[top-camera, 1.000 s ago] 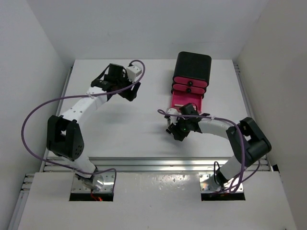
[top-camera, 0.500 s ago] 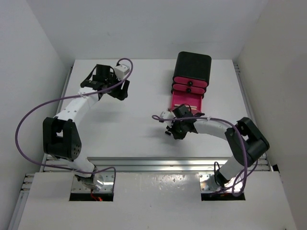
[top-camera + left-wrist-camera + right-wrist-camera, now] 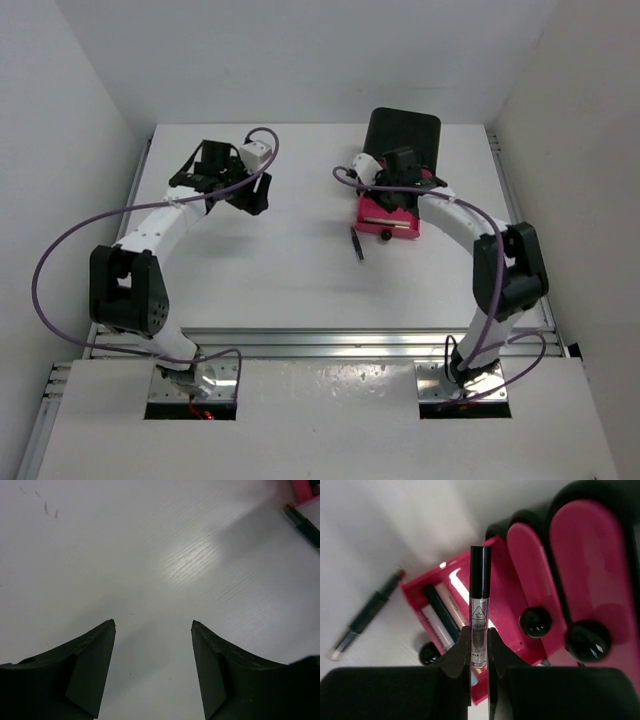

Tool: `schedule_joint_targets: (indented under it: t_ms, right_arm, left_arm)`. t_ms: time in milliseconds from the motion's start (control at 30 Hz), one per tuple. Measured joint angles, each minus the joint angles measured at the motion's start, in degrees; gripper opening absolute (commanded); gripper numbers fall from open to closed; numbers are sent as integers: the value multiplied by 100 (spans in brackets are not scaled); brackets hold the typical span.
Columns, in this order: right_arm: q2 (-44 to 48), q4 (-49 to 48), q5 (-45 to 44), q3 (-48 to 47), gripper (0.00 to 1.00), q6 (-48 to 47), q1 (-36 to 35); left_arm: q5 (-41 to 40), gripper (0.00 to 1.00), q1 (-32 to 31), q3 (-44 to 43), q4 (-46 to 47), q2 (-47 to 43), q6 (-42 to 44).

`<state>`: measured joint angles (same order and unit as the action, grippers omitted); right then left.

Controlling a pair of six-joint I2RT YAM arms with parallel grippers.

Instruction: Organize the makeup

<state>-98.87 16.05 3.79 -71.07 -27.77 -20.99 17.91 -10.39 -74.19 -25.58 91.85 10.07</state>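
My right gripper point(image 3: 479, 632) is shut on a clear makeup tube with a black cap point(image 3: 480, 605), which stands up between the fingers. It hangs over the open pink drawer point(image 3: 506, 592), where a black stick point(image 3: 441, 612) and two pale sticks lie side by side. In the top view the right gripper point(image 3: 393, 195) is above that drawer point(image 3: 405, 228). A dark thin stick point(image 3: 357, 243) lies on the table just left of the drawer; it also shows as the dark stick point(image 3: 367, 615) in the right wrist view. My left gripper point(image 3: 152, 625) is open over bare table at the back left point(image 3: 256, 196).
The black box point(image 3: 402, 138) stands at the back right with two shut pink drawers, each with a black knob point(image 3: 535, 621). The table's edges and white walls close in on both sides. The dark stick's end point(image 3: 304, 522) shows at the left wrist view's top right.
My right gripper shut on the clear tube on the table and carried it back over the open drawer. The left arm shifted a little left.
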Motion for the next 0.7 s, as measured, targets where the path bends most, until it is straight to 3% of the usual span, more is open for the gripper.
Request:
schedule_joint_targets:
  t_ms: [200,300,500,600,700]
  right_arm:
    - [-774,-42,-304,17,2,-680,90]
    - [-901,-20,-481,11,30,-846,116]
    - [-887,72,-686,-195,57,-765,136]
    - [-802,111,-782,-269,56,-485,59]
    - [-616,111,-979,-267,44,-4,-74]
  left_arm:
    - [-96,68,39,232,-7,-256,42]
    - [-125,68,105,293,-4,-376,46]
    - [-140,68,149,321,-4,-387,48]
    - [-133,68,149,323,-2,-387,48]
    - [-129,68,149,323,-2,-387,48]
